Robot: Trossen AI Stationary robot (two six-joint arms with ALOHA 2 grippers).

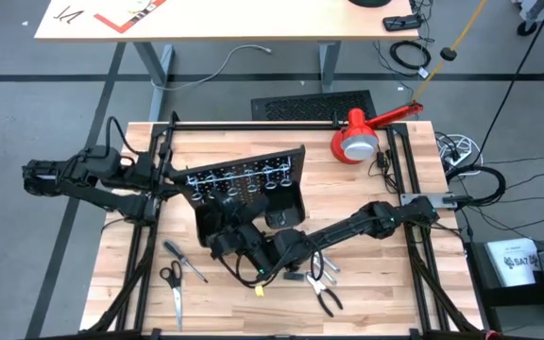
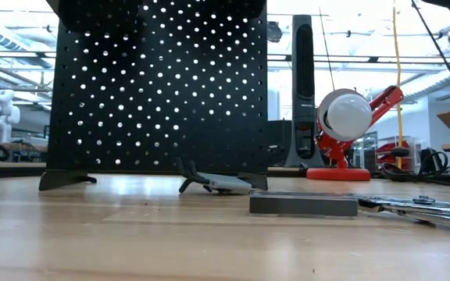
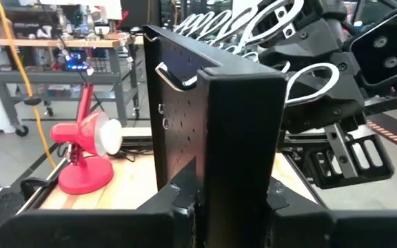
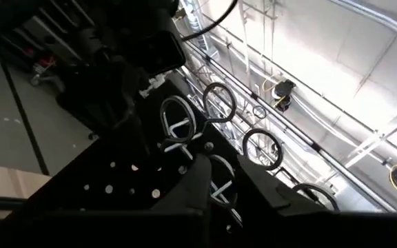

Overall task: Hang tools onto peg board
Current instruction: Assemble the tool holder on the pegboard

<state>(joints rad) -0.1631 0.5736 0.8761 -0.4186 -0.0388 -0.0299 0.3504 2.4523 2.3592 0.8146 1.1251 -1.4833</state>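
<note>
Peg board: the peg board stands upright near the middle of the bench, its long axis running roughly left to right, its row of silver rings along the upper part.
Left gripper: the left gripper is clenched on the board's left end, steadying it (its wrist view shows the panel's edge squeezed between the fingers).
Right gripper: the right gripper sits up at the board's rings, level with them; I cannot tell whether it has anything in it.
Tools waiting: scissors and a screwdriver lie toward the bench's front-left corner, pliers toward the front edge, right of centre, long axes all running roughly front to back.
Key relation: the rings lie right by the right gripper's fingers; the right arm is the nearer one to the pliers.
</note>
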